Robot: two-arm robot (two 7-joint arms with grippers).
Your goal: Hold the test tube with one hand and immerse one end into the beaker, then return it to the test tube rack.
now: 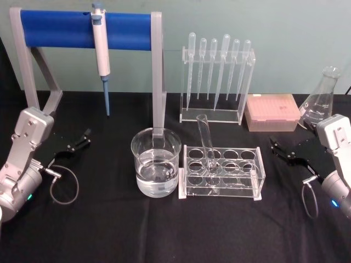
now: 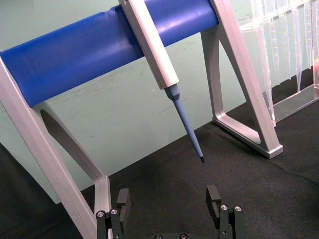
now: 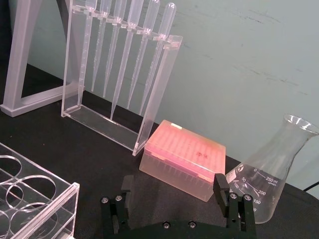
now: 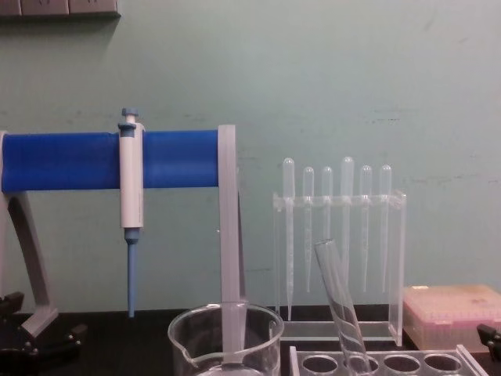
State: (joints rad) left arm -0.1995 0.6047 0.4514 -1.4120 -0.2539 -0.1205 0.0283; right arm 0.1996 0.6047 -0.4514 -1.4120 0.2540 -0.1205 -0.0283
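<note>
Test tube (image 1: 207, 145) leans in the rack (image 1: 249, 188) beside the half-full beaker (image 1: 143, 152).

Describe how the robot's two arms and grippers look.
Both arms are silver-grey, with boxy wrist housings on rounded segments that carry a small lit spot. The left gripper and right gripper are black, with flat angular fingers fixed by small screws. A thin grey cable loops beside each wrist.

My left gripper (image 1: 86, 137) and right gripper (image 1: 276, 147) are black, each on a silver-grey boxy wrist housing (image 1: 33, 129). A thin grey cable (image 1: 77, 186) loops under each wrist. I see small silver screws (image 3: 104, 200) on the finger bases.
</note>
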